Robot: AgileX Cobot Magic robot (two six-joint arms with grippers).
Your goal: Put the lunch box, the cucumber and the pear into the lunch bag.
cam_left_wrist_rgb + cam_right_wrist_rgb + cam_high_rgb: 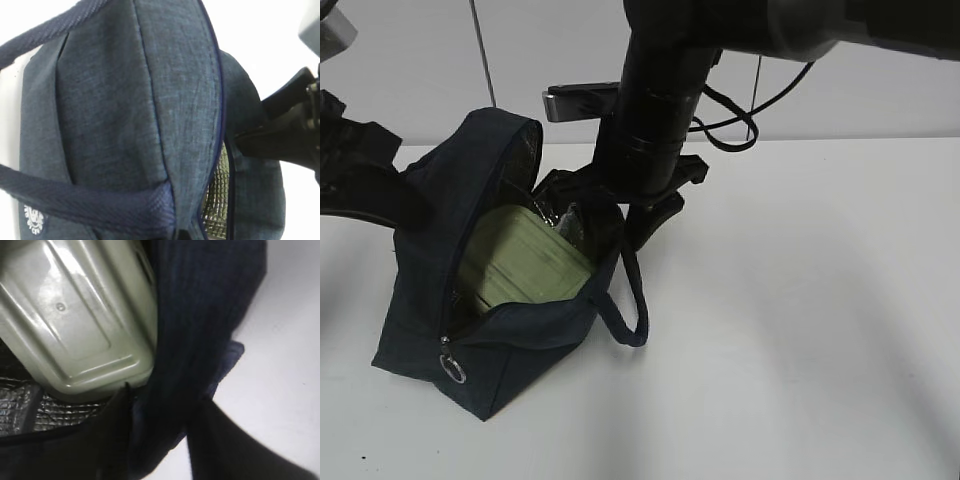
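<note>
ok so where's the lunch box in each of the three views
Exterior view: the lunch box lies inside the open lunch bag, left of centre, lid showing.
Left wrist view: not visible; only the bag's navy outside and a strip of silvery lining.
Right wrist view: upper left, lid filling that corner, bag wall to its right.
Shared landmark: the silvery lining.

Matt woven navy cloth lunch bag (425,300), crinkled silvery foil lining (65,412), glossy smooth plastic lunch box (75,315).
</note>
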